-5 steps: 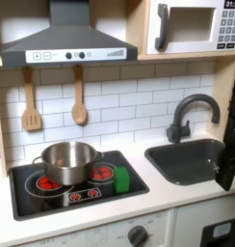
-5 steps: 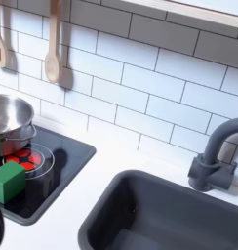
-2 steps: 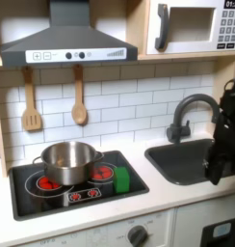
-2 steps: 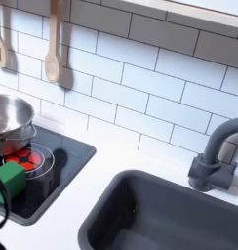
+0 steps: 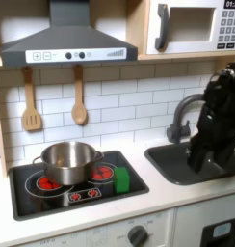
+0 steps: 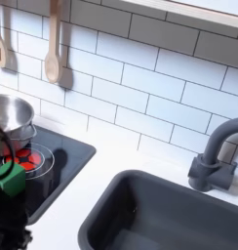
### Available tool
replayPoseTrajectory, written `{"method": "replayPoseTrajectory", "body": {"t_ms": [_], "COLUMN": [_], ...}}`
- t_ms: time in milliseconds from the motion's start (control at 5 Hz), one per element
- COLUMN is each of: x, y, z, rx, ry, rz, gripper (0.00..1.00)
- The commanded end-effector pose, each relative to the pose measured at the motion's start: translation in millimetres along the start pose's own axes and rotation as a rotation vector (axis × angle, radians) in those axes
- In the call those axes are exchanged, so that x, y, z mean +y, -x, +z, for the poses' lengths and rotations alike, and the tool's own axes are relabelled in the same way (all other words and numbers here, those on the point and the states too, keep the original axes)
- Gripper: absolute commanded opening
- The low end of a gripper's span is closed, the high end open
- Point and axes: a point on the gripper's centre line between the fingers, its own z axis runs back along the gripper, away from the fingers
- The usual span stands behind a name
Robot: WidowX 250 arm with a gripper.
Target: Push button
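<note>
In the first exterior view, dark round buttons (image 5: 75, 55) sit in a row on the front of the grey range hood (image 5: 64, 39). Red controls (image 5: 83, 195) mark the front of the black stove top (image 5: 79, 183). A microwave keypad (image 5: 229, 27) is at the top right. My black arm reaches down from the first exterior view's right, over the sink (image 5: 187, 160) and in front of the faucet (image 5: 183, 114). The gripper (image 5: 197, 160) points downward near the sink's middle, and its jaws are too dark and blurred to read. It is well apart from all the buttons.
A steel pot (image 5: 67, 160) stands on the left burner, with a green block (image 5: 121, 178) at its right. A spatula (image 5: 31, 101) and a wooden spoon (image 5: 79, 96) hang on the tiled wall. In the second exterior view a thin dark cable (image 6: 2, 161) crosses the green block (image 6: 9, 180).
My arm has swung in from the first exterior view's right edge towards the left, now over the sink. The dark cable in the second exterior view has risen across the green block.
</note>
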Motion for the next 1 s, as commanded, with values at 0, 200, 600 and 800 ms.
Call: {"method": "replayPoseTrajectory", "body": {"t_ms": [0, 200, 600, 800], "x": [13.6, 17.6, 28.6, 35.0], "y": [-38.7, -52.5, -78.7, -86.8], "z": [0.5, 4.6, 17.7, 21.3], "rx": [-0.055, -0.088, -0.166, -0.187], "ry": [-0.016, -0.009, 0.01, 0.015], "rz": [0.018, 0.017, 0.045, 0.058], "gripper": [1.0, 1.0, 0.0, 0.0]}}
